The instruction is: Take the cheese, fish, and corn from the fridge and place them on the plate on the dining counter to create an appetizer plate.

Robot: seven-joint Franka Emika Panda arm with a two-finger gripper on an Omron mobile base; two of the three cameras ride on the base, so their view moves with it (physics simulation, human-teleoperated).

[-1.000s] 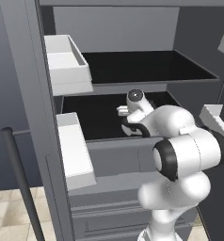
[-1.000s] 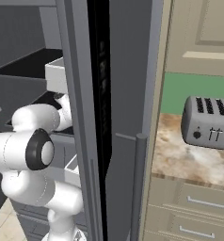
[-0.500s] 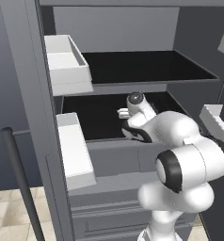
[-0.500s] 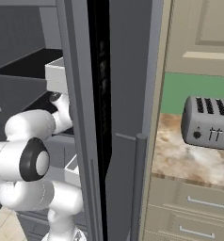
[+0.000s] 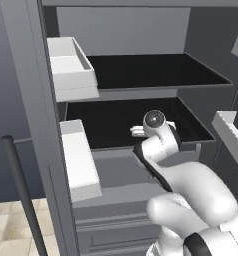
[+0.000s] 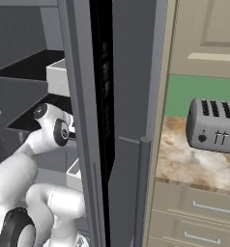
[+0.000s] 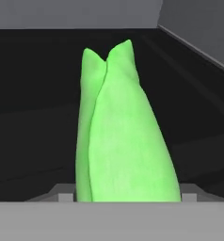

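Note:
The corn, a cob in bright green husk with its pointed end away from the hand, sits close up in the hand view on the fridge's black lower shelf. My gripper is shut on the corn, with a grey fingertip against each flank of the husk. In the left base view my wrist reaches over the lower shelf of the open grey fridge and hides the hand. The cheese, fish, plate and dining counter are out of view.
White door bins hang on the open left door, and its dark bar handle is to the left of them. The upper black shelf lies above my hand. A toaster stands on the marbled counter right of the fridge.
The wrist has shifted down and to the right in the left base view, and the elbow has sunk lower. The jaws have narrowed slightly.

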